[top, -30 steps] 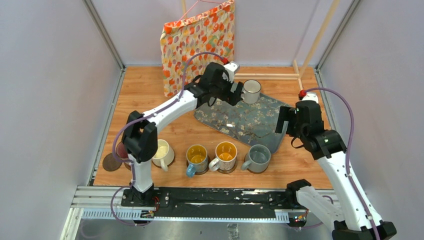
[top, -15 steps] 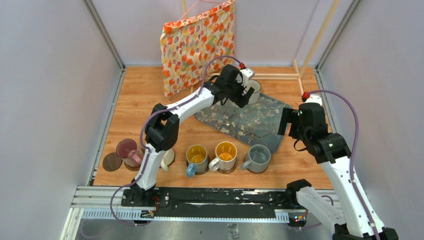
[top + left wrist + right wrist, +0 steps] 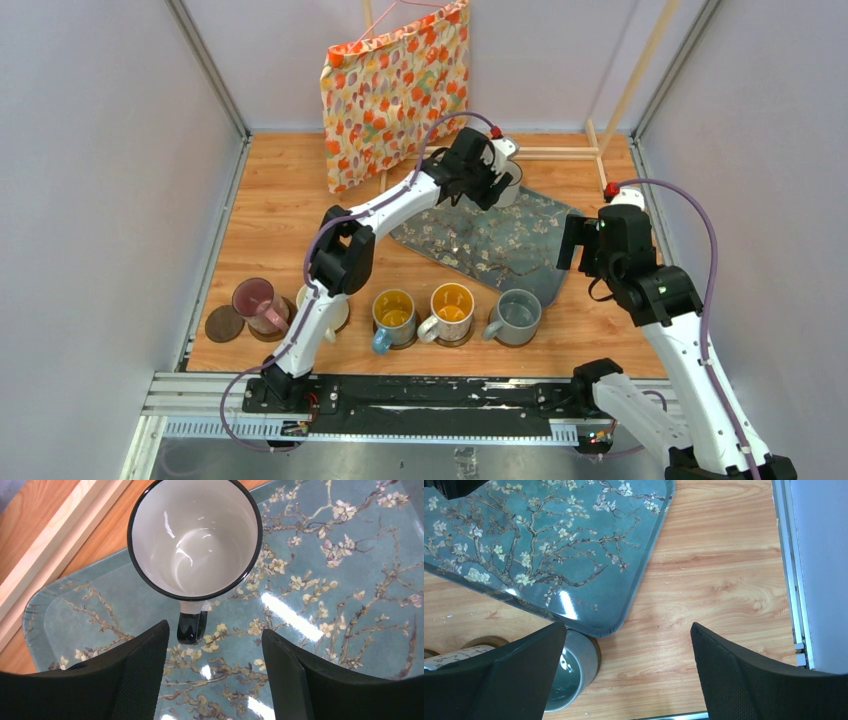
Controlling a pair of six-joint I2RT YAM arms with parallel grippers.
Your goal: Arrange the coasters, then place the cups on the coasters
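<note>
On the far corner of the floral tray (image 3: 320, 580) stands a white cup with a dark rim (image 3: 195, 535), its black handle (image 3: 192, 626) pointing at my left gripper (image 3: 215, 647). That gripper is open and hovers just short of the handle, holding nothing; in the top view it (image 3: 498, 180) covers most of the cup. Along the front stand the pink cup (image 3: 255, 298), cream cup (image 3: 330, 312), blue-handled cup (image 3: 394, 315), yellow-inside cup (image 3: 452, 305) and grey cup (image 3: 518, 315), with coasters showing under several. A bare coaster (image 3: 224, 323) lies at the far left. My right gripper (image 3: 628, 632) is open and empty.
The tray (image 3: 490, 245) lies slanted at centre right, its near corner close to the grey cup (image 3: 574, 665). A patterned bag (image 3: 395, 90) stands at the back wall, wooden slats (image 3: 545, 152) lie behind the tray, and the table's right edge rail (image 3: 789, 580) is close to my right gripper.
My left arm has stretched further right and back to the white cup, and its jaws have narrowed. The pink cup is no longer covered by the arm. The right arm has barely moved.
</note>
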